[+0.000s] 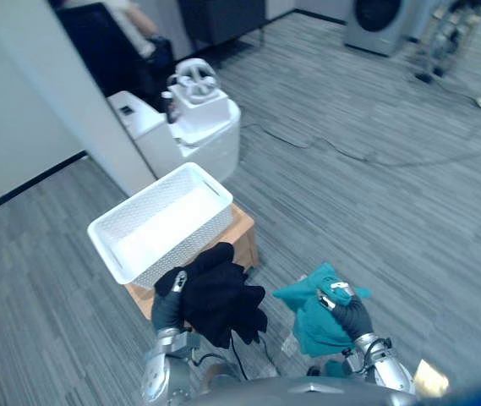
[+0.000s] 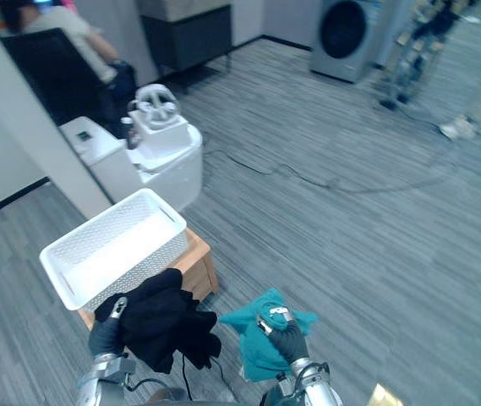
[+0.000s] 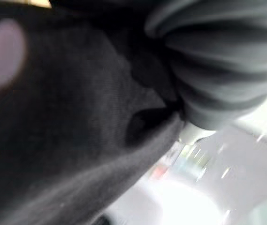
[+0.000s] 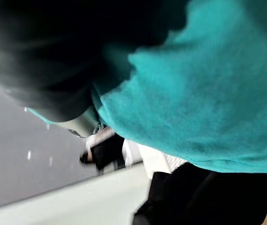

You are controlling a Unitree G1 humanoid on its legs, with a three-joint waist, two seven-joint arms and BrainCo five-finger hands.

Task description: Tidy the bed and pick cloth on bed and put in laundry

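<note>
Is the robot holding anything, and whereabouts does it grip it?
Left hand grips a black cloth by its side edge; right hand grips a teal cloth near its top.

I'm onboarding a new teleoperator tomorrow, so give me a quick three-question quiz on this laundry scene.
1. Multiple choice: the right hand grips which cloth? A black, B teal, C white.
2. Fill in: the left hand grips a ___ cloth.
3. True or false: the white basket already holds clothes.
Key: 1 B, the teal cloth. 2 black; the black cloth hangs from it. 3 false; it looks empty.
</note>
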